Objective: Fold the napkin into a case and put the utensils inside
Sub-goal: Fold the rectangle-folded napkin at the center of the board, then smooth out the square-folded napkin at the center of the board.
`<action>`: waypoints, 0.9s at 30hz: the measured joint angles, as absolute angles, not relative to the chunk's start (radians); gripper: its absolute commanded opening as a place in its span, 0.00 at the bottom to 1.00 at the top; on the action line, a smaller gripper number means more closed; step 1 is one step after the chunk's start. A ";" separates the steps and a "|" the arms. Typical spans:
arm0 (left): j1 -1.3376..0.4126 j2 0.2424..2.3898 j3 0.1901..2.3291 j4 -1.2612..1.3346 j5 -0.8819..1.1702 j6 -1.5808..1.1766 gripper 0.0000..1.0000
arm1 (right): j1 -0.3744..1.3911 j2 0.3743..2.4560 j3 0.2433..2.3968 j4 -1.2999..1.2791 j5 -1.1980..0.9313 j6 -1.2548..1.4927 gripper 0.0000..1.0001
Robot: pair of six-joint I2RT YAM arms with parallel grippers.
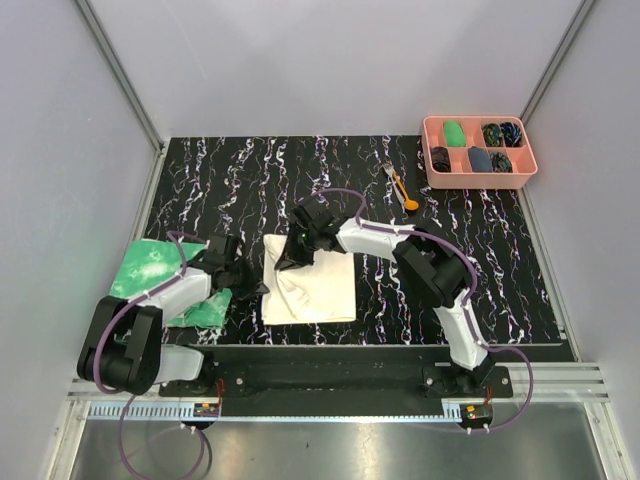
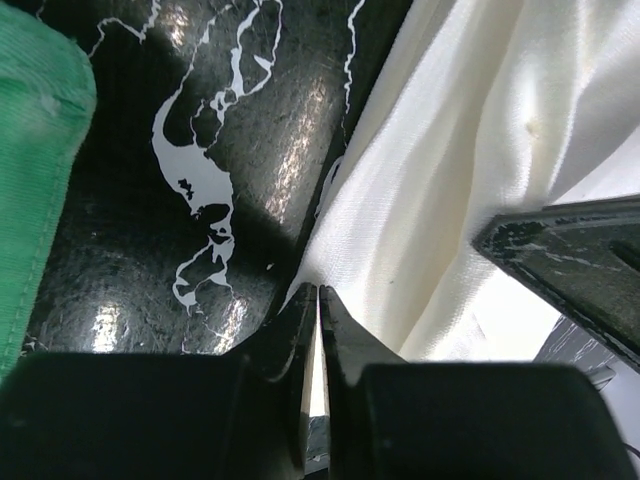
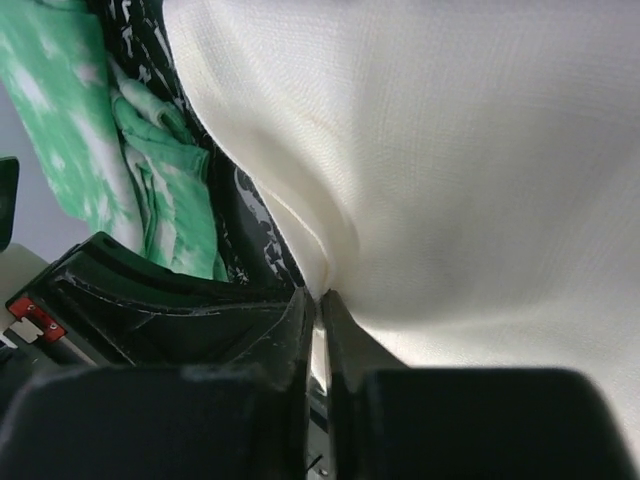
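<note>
The cream-white napkin point(image 1: 312, 285) lies on the black marbled mat in front of the arms, its left side lifted and creased. My left gripper point(image 1: 258, 288) is shut on the napkin's left near edge; the wrist view shows cloth point(image 2: 450, 180) pinched between the fingers. My right gripper point(image 1: 283, 262) is shut on the napkin's left far edge, the cloth point(image 3: 450, 180) stretching from its tips. The utensils, a fork point(image 1: 391, 174) and an orange spoon point(image 1: 407, 197), lie at the back right of the mat, apart from both grippers.
A green-and-white mottled cloth point(image 1: 150, 278) lies at the left under the left arm. A pink compartment tray point(image 1: 478, 152) with several small items stands at the back right. White walls enclose the mat point(image 1: 500, 260).
</note>
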State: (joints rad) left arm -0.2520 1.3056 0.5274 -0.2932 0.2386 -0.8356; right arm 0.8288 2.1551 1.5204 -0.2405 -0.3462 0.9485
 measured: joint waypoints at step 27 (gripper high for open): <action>-0.346 1.201 0.588 -0.410 0.330 -0.743 0.15 | 0.626 1.626 0.755 0.017 -0.665 0.819 0.20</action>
